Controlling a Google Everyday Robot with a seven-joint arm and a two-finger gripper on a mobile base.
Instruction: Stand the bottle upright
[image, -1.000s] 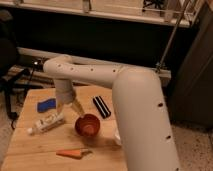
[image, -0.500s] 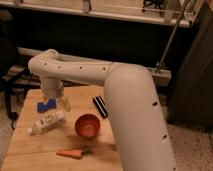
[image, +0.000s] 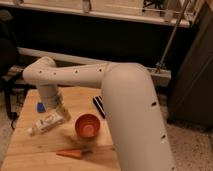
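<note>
Camera view: we look down past the robot's own arm onto a pale wooden table (image: 25, 152).
Bottle: a small whitish-cream plastic bottle with a pale printed label (image: 48, 122) lies on its side on the left part of the table. Its narrow white cap points left and a little toward us, and its base points right and away.
Gripper: the two-finger gripper (image: 60, 114) meets or overlaps the base end of the bottle in the picture. We cannot tell how high it hangs or whether it touches the bottle.
Fingers: they stand spread apart and clasp nothing. The bottle rests on the wood.
Arm: a thick white arm with small dark dots (image: 130, 105) fills the right foreground. It bends left across the table, then turns down to the gripper.
Bowl: a round red bowl (image: 88, 126) sits mouth up just right of the bottle, apart from it.
Blue thing: a small flat blue object (image: 40, 106) lies behind the bottle, beside the wrist. We cannot make out what it is.
Dark thing: a black oblong object with pale stripes (image: 98, 106) lies behind the bowl, partly hidden by the arm.
Orange thing: a slim orange, carrot-shaped object (image: 70, 153) lies near the front edge, in front of the bowl.
</note>
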